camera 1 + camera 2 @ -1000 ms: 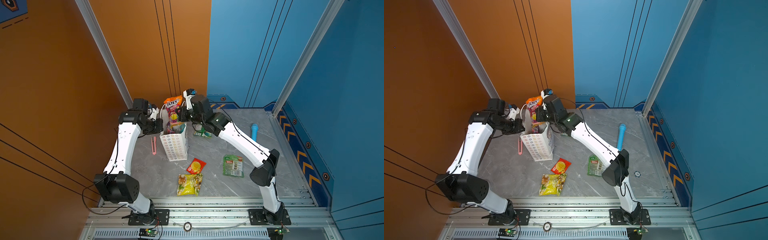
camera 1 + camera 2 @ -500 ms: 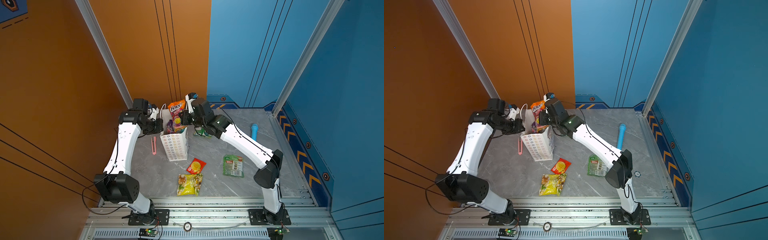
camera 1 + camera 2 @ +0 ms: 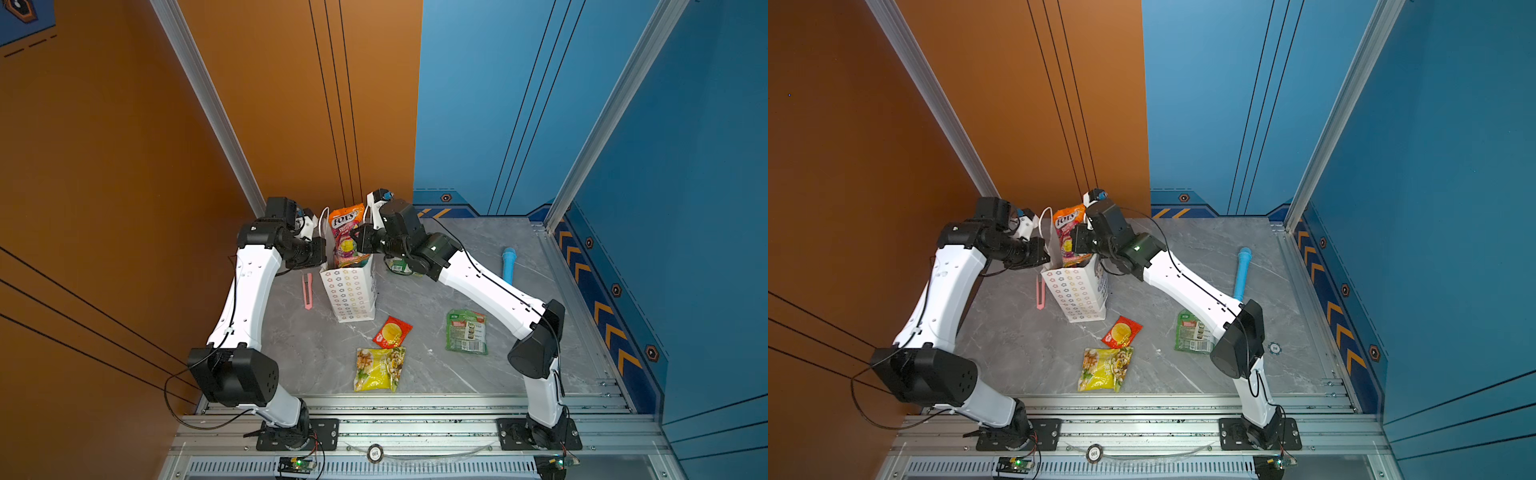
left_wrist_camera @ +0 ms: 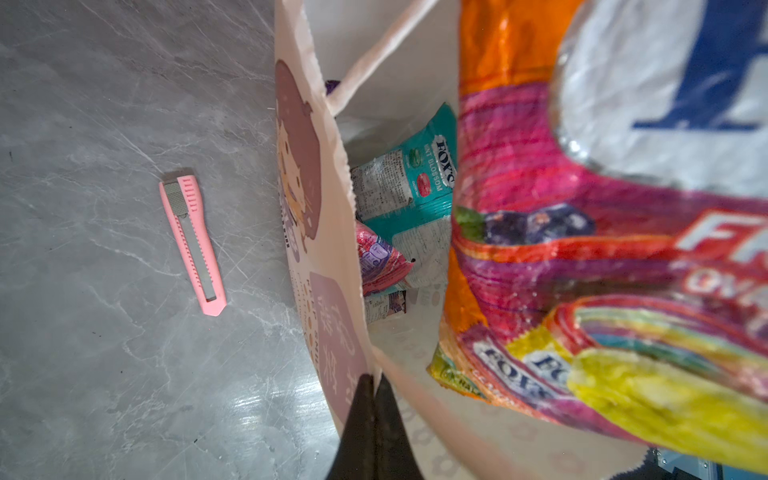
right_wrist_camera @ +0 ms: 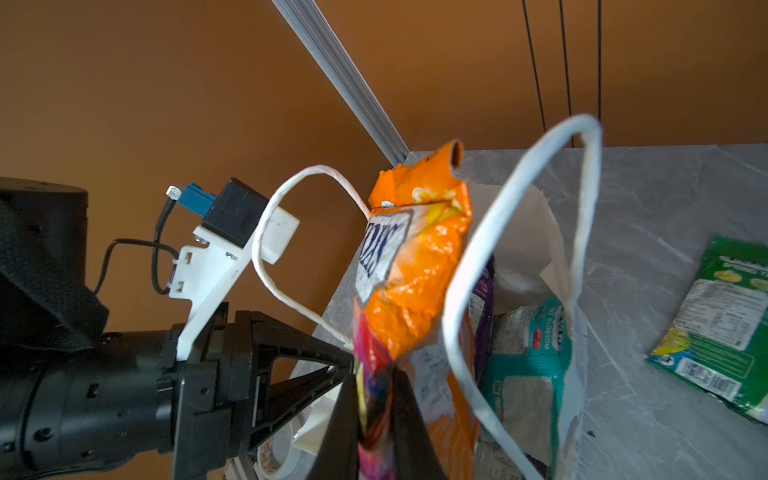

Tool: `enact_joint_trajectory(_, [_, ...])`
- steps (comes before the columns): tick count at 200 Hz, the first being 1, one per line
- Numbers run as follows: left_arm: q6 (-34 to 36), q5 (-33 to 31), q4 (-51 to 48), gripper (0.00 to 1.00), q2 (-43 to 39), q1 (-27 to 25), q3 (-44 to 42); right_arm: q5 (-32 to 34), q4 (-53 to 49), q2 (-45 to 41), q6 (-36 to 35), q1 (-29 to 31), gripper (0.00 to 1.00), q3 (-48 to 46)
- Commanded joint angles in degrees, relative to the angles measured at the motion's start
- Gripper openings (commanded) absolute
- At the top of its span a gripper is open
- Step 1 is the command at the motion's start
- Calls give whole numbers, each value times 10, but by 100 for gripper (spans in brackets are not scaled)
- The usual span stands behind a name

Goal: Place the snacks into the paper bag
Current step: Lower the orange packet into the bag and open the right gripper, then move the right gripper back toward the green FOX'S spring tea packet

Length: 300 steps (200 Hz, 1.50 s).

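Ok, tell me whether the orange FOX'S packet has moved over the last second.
Yes. The orange FOX'S packet has sunk a little deeper into the paper bag, whose rim stayed put.

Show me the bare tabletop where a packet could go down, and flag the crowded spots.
Bare tabletop: front-left, between pink knife, paper bag and yellow packet; also far right, between blue cylinder and back wall. Crowded: the bag's mouth, where left gripper, right gripper and orange packet meet.
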Motion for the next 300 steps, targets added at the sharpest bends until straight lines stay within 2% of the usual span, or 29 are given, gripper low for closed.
enact_joint_trajectory(1, [6, 19, 3, 0, -7, 5, 9, -28, 60, 13, 34, 3, 0, -2])
enact_joint_trajectory(94, [7, 18, 3, 0, -10, 6, 8, -55, 84, 47, 80, -6, 0, -1])
enact_joint_trajectory(128, [7, 19, 3, 0, -11, 6, 8, -50, 85, 36, 80, -19, 33, -11])
enact_joint_trajectory(153, [7, 19, 3, 0, -12, 6, 6, -38, 97, 0, 77, -36, 42, -41])
enact_joint_trajectory(203, [7, 19, 2, 0, -11, 7, 8, -39, 129, -77, 62, -65, 43, -128])
enact_joint_trajectory(240, [7, 18, 3, 0, -9, 7, 7, -72, 130, -143, 49, -86, 43, -198])
enact_joint_trajectory(300, [6, 16, 3, 0, -6, 7, 10, -11, 85, -274, 53, -90, 44, -411])
